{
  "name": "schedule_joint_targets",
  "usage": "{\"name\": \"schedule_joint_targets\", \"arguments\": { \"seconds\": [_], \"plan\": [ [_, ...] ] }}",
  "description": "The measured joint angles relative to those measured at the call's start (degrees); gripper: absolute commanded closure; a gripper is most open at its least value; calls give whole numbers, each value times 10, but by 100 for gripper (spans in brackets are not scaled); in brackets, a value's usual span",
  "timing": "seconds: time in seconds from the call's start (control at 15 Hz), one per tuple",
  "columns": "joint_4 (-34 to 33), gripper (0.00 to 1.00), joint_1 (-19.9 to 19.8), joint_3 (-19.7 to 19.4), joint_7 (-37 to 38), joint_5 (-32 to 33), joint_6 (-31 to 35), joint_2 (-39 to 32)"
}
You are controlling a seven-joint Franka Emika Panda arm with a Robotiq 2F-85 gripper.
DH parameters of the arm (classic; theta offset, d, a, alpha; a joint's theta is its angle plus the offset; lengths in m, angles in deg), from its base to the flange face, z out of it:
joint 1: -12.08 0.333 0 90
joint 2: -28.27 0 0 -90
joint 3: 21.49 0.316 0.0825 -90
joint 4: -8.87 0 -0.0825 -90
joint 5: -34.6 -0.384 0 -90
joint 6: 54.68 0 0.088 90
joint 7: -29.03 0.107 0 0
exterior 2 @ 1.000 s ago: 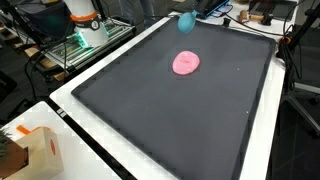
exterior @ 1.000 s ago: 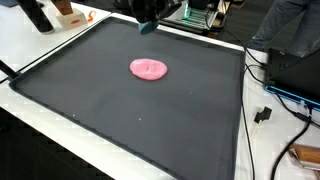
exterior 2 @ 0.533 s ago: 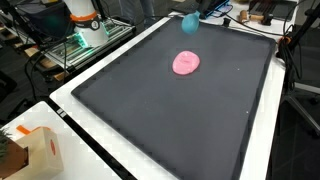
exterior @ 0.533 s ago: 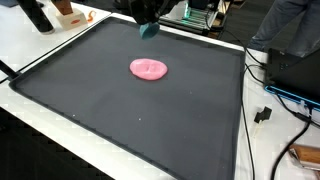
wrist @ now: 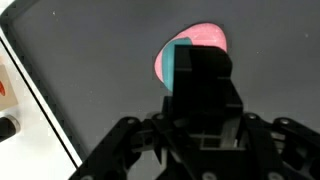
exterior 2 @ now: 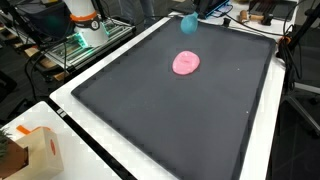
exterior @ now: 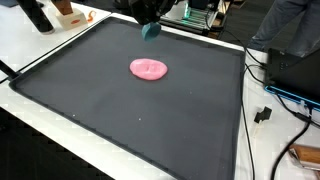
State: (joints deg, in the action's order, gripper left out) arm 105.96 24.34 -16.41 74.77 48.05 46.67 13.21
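A flat pink piece [exterior: 149, 68] [exterior 2: 186, 63] lies on the black mat [exterior: 120, 120] [exterior 2: 170, 120], a little behind its middle. My gripper [exterior: 150, 24] hangs over the mat's far edge, shut on a small teal block [exterior: 150, 31] [exterior 2: 187, 22] held well above the surface. In the wrist view the teal block [wrist: 179, 62] stands between the dark fingers [wrist: 205, 72] of the gripper [wrist: 190, 68], and the pink piece [wrist: 207, 38] shows on the mat behind it, partly hidden. Most of the arm is cut off at the top of both exterior views.
The mat has a raised black rim on a white table [exterior: 40, 50]. A cardboard box [exterior 2: 30, 152] stands at a near corner. Cables and a black device [exterior: 290, 75] lie beside the mat; a seated person [exterior: 290, 25] and equipment are behind.
The gripper with the teal block has turned slightly over the far edge. The pink piece has not moved.
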Motion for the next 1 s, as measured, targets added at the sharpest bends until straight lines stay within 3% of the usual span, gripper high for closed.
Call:
{"name": "schedule_joint_targets", "arguments": {
  "seconds": [0.07, 0.53, 0.6, 1.0],
  "plan": [
    [5, 50, -1, 0, -1, 0, 1, 4],
    [4, 50, 0, 0, -1, 0, 1, 3],
    [4, 75, 0, 0, -1, 0, 1, 3],
    [5, 75, -13, -8, -16, -18, 23, 1]
  ]
}}
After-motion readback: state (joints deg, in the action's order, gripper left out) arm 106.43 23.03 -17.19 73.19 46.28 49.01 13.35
